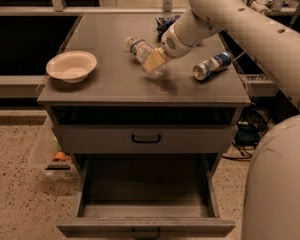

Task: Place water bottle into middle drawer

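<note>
The water bottle (140,50) is a clear ribbed bottle, tilted with its pale cap toward the upper left, resting on the cabinet top (110,84). My gripper (154,61), with pale yellow fingers, is shut around the bottle's lower half, and a shadow lies under it on the top. The middle drawer (145,226) is pulled open at the bottom of the cabinet, and its inside is empty. It lies below and toward the camera from the gripper.
A white bowl (71,66) sits at the left of the cabinet top. A blue-and-silver can (212,65) lies at the right. A dark object (165,23) is at the back. The taller drawer with a black handle (146,139) is closed. A plastic bin (47,154) stands on the floor at the left.
</note>
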Controlling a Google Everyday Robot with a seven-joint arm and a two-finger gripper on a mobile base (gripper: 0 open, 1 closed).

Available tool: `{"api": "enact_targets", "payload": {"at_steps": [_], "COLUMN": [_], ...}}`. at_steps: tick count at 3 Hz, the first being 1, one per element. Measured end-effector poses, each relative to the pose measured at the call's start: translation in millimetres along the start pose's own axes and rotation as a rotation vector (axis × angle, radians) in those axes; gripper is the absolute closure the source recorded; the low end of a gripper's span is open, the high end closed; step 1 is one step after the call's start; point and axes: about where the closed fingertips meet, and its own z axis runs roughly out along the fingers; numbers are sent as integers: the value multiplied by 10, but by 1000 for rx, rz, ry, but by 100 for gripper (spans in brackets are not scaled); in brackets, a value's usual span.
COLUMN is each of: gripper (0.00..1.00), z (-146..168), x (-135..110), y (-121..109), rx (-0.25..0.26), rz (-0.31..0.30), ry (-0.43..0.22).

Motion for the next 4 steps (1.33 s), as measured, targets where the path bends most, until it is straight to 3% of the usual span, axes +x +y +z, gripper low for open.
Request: {"api": "enact_targets", "payload": {"at_steps": [1, 2, 3, 4], "gripper": [100, 100, 100, 100], "z": [0, -62, -452, -1039], "x": [0, 19, 134, 453], "y": [0, 24, 69, 294], "rx": [0, -20, -74, -139], "rz": [0, -18, -38, -23], "ry": [0, 1, -3, 15]}}
